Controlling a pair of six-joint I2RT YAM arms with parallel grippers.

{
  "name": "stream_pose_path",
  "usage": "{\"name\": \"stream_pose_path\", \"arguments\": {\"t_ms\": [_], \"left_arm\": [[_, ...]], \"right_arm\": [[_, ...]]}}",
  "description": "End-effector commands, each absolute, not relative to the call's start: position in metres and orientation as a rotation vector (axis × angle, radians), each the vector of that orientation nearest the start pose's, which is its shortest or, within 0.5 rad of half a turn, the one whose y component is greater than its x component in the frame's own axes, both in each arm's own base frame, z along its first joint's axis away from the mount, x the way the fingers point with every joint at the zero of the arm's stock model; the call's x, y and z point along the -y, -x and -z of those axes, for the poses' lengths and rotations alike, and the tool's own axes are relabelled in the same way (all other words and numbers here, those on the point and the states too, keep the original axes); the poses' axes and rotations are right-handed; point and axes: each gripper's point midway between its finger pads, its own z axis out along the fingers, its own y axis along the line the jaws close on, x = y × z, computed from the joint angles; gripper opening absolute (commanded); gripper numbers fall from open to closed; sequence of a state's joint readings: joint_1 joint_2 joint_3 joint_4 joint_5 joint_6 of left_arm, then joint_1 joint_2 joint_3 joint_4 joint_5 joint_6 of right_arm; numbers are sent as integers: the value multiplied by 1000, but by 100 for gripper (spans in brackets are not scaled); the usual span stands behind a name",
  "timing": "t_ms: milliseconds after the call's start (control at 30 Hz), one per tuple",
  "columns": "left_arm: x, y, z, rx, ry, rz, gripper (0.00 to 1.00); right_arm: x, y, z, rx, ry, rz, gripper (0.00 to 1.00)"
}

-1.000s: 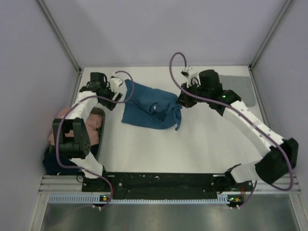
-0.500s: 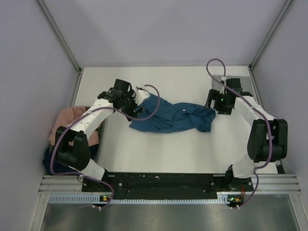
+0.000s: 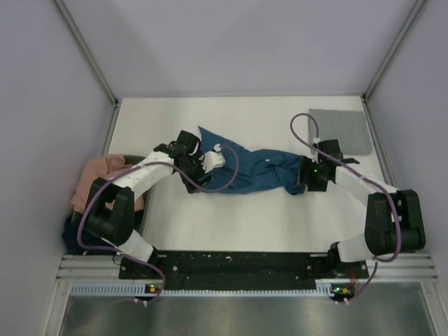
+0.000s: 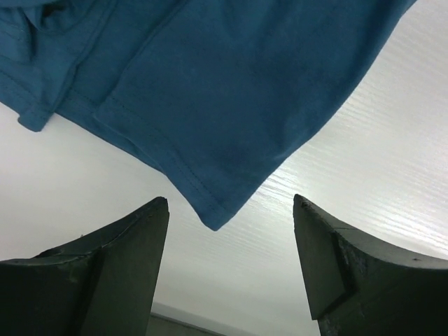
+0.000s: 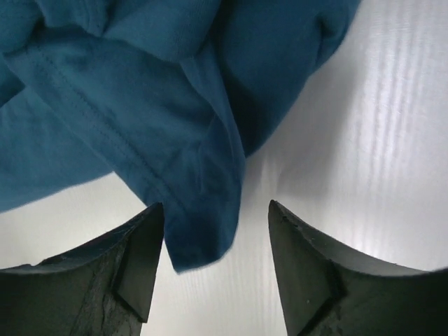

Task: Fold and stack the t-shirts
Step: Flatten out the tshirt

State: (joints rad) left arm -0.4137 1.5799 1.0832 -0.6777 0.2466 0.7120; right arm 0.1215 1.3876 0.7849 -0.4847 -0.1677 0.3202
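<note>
Edges — grey t-shirt (image 3: 339,131), pink t-shirt (image 3: 96,178)

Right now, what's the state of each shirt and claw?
teal shirt: unfolded, rumpled, stretched out between the two claws
grey shirt: folded flat, far right corner
pink shirt: bunched in a heap at the left edge
navy shirt: bunched next to the pink shirt, mostly hidden
left claw: open, at a hem corner of the teal shirt
right claw: open, at its other end

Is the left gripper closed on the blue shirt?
No, the left gripper stands open, and a corner of the teal-blue t-shirt lies loose between its fingers.
</note>
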Motion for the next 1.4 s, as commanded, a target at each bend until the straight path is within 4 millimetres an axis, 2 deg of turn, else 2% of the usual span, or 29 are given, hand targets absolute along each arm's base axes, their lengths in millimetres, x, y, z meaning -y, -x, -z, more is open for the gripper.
{"name": "stream_pose_path", "arguments": {"t_ms": [0, 33, 100, 200, 267, 333, 367, 400, 467, 500, 567, 700, 867, 933, 967, 1033, 1200, 1367], "left_arm": [[150, -293, -71, -2237, -1513, 279, 77], [149, -290, -72, -2237, -1516, 285, 78], [146, -283, -72, -2224, -1535, 285, 80], [145, -277, -73, -2152, -1576, 278, 83], [143, -281, -76, -2113, -1582, 243, 85], [143, -293, -87, -2095, -1545, 218, 86], [143, -299, -94, -2095, -1512, 230, 86], [145, -305, -102, -2090, -1478, 258, 86], [147, -317, -117, -2083, -1428, 299, 84], [148, -323, -120, -2086, -1415, 301, 81], [154, -330, -120, -2093, -1415, 322, 76], [172, -332, -106, -2102, -1468, 383, 72], [203, -316, -79, -2027, -1633, 425, 73], [207, -334, -76, -2010, -1595, 339, 53], [211, -347, -80, -1989, -1558, 302, 50], [216, -358, -80, -1978, -1575, 297, 52], [221, -354, -61, -2036, -1744, 383, 63], [219, -329, -43, -1992, -1950, 509, 69]], "right_arm": [[-106, -297, -35, -2683, -177, -555, 32], [-110, -295, -33, -2697, -154, -589, 4], [-116, -294, -50, -2664, -131, -645, 0], [-135, -298, -148, -2407, 10, -724, 0], [-156, -290, -251, -2131, 174, -804, 0], [-165, -264, -339, -1885, 291, -864, 0], [-163, -253, -371, -1802, 309, -863, 0], [-159, -243, -391, -1749, 319, -845, 0], [-156, -228, -413, -1697, 339, -835, 0], [-157, -223, -415, -1691, 354, -853, 0], [-164, -217, -405, -1720, 381, -908, 0], [-156, -231, -357, -1860, 298, -851, 0], [-138, -248, -306, -2010, 197, -738, 0], [-128, -253, -291, -2062, 148, -700, 0], [-125, -255, -285, -2078, 139, -692, 0], [-122, -257, -278, -2099, 131, -684, 0], [-115, -260, -268, -2122, 104, -648, 0], [-113, -261, -271, -2112, 108, -642, 0]]}}
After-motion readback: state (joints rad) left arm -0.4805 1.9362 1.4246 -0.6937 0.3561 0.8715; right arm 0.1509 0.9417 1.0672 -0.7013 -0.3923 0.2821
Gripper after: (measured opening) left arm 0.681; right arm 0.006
